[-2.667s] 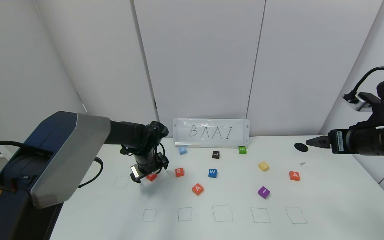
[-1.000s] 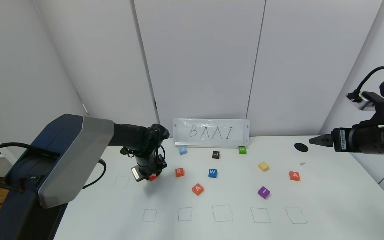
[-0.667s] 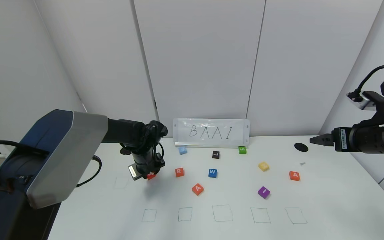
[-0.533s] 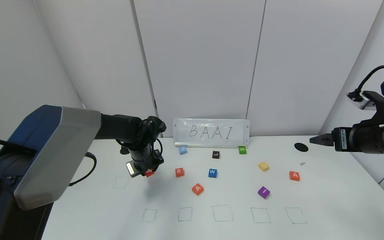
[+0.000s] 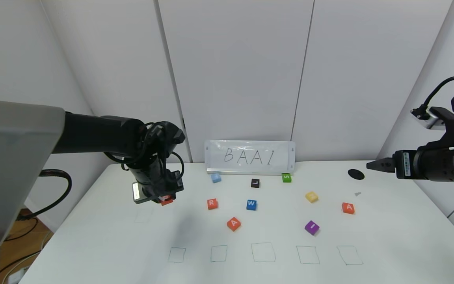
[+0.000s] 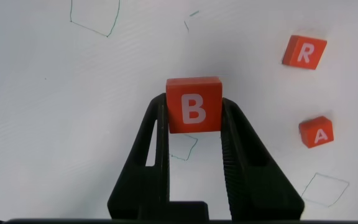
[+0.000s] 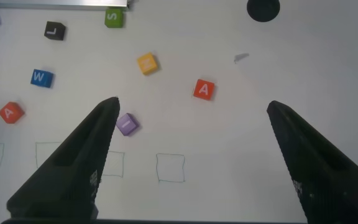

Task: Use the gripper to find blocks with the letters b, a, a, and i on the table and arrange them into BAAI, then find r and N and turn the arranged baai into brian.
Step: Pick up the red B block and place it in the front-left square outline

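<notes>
Head view first: the left claw [image 5: 163,197] hangs above the left part of the white counter [image 5: 388,236], clenched on one orange-red B block [image 5: 166,200] that is lifted clear of the surface. In the left wrist view that block [image 6: 194,104] sits squarely between the two black fingers [image 6: 156,149], its white B facing the camera.

Nine other blocks lie loose on the counter. Three more are orange-red: one R block [image 5: 212,203] just right of the raised claw, one A block [image 5: 233,223] nearer the front, and a second A block [image 5: 348,208] well off to the right. One purple I block [image 5: 311,227] lies between the two A's, closer to the right one. One blue W block [image 5: 251,204] sits beside the R. One yellow block [image 5: 311,196] is near the right A; its letter I cannot read. Along the back are one light-blue block [image 5: 216,178], one black L block [image 5: 255,182] and one green S block [image 5: 286,177], in front of one sign [image 5: 250,157] reading BAAI.

Five pen-drawn squares [image 5: 263,252] run in a row along the front, none filled, with one fainter square [image 5: 143,215] farther left.

The right claw [image 5: 373,165] is parked over the right edge, spread wide and empty, beside one black round hole [image 5: 356,174].
</notes>
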Robot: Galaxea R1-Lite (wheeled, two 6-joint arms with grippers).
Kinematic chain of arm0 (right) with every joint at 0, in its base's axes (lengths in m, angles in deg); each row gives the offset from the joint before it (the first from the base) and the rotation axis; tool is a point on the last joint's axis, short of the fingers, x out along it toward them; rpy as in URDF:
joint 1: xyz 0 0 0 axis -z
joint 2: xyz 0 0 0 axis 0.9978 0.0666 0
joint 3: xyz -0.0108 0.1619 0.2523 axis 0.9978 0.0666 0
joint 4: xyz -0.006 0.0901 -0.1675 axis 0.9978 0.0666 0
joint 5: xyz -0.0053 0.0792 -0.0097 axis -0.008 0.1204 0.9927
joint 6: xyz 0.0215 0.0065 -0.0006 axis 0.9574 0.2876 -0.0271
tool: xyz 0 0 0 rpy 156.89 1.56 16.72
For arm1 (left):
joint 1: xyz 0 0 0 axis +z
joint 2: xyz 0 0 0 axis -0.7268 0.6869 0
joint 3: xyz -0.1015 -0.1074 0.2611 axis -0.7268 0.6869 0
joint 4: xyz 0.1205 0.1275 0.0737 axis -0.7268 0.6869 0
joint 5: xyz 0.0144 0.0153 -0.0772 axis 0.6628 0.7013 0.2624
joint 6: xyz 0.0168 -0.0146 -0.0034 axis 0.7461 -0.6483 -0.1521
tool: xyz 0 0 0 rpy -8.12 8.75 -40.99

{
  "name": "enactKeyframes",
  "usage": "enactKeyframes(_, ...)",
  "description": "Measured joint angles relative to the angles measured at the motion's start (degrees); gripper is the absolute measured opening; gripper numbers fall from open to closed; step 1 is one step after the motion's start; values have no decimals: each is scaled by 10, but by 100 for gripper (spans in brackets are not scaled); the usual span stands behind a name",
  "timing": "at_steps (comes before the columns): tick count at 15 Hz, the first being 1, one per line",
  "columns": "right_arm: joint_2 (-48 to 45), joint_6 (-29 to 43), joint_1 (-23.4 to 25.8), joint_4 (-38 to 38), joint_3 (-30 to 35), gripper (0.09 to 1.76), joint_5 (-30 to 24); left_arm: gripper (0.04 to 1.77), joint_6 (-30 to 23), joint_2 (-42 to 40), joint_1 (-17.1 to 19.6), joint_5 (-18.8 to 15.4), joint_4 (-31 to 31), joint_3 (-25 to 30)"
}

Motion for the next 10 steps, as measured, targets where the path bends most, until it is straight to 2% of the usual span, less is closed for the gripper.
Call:
enactKeyframes(4, 0, 0, 0, 0, 0, 171, -1, 56, 63, -63, -11, -27, -48, 104)
enactKeyframes(8, 0, 0, 0, 0, 1, 171, -1, 56, 121, -117, -17, -42, -189, 251)
enactKeyframes(10, 1, 0, 0, 1, 1, 171, -1, 56, 141, -133, -19, -48, -237, 315)
